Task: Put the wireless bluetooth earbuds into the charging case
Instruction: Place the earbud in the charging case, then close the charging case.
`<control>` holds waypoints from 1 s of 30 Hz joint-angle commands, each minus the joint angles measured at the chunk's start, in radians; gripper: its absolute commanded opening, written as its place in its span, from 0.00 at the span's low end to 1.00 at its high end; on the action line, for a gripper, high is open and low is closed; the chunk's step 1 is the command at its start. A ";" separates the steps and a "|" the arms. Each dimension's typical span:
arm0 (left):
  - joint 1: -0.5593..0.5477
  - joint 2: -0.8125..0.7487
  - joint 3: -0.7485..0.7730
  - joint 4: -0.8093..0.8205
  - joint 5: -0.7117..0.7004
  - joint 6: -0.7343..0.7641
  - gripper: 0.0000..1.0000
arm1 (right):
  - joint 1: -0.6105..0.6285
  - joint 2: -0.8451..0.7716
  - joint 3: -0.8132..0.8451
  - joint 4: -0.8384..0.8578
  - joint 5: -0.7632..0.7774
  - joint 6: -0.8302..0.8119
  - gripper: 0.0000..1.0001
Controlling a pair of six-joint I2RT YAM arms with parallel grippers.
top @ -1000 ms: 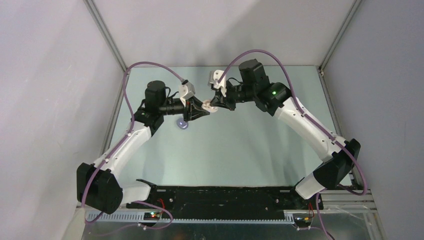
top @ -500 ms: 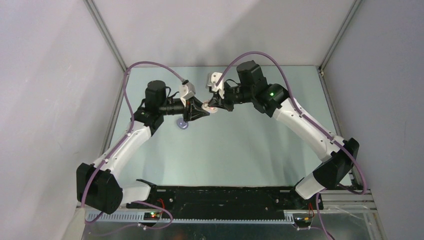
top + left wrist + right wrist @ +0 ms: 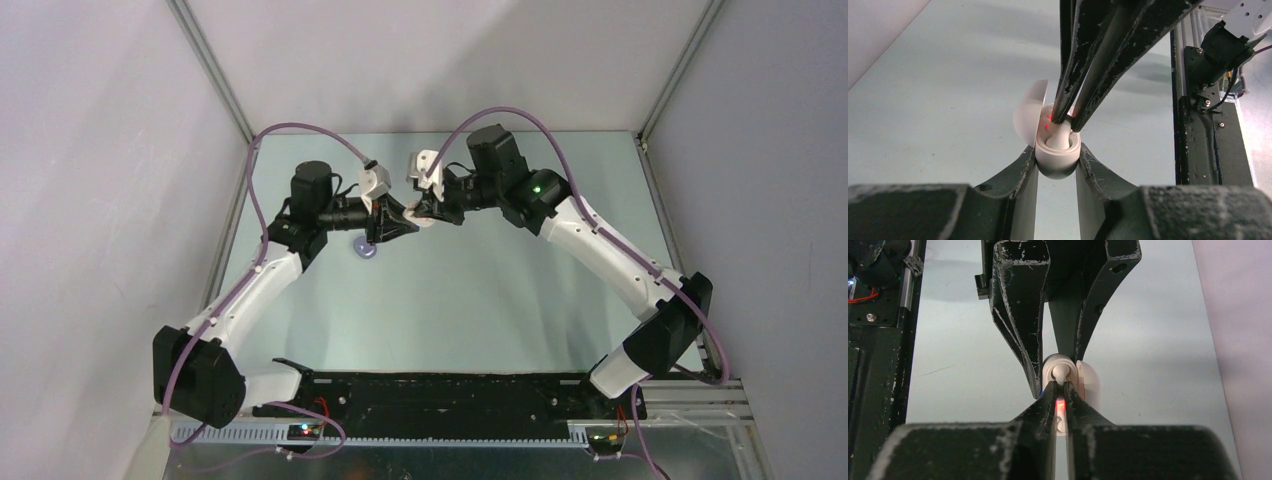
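While your left jaws clamp the charging case [image 3: 1057,164] above the worktop [image 3: 480,300], lid [image 3: 1027,114] swung open, one earbud [image 3: 1058,139] sits in its well. A red light [image 3: 1049,118] glows inside the case. Your right jaws stand narrow, tips at that earbud; whether they grip it cannot be told.

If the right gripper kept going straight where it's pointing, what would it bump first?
Most likely the earbud in the open charging case that the left gripper holds; the right gripper is right at it.

White arms [image 3: 250,290], black joints, lilac cables [image 3: 300,128]
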 commanded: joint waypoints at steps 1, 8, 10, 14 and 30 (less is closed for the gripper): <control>-0.009 -0.011 0.043 0.031 0.017 0.023 0.00 | 0.019 -0.005 0.013 0.022 0.008 0.007 0.17; -0.008 0.003 0.057 0.008 -0.002 0.032 0.00 | -0.003 -0.101 0.023 -0.035 -0.061 0.018 0.37; -0.008 0.008 0.059 0.006 -0.006 0.032 0.00 | -0.017 -0.131 0.021 -0.053 -0.087 0.027 0.42; -0.008 0.010 0.061 0.004 -0.009 0.030 0.00 | -0.057 -0.151 -0.026 -0.045 -0.095 0.035 0.59; 0.001 0.029 0.101 -0.056 -0.008 0.079 0.00 | -0.163 0.133 0.154 -0.139 -0.287 0.144 0.89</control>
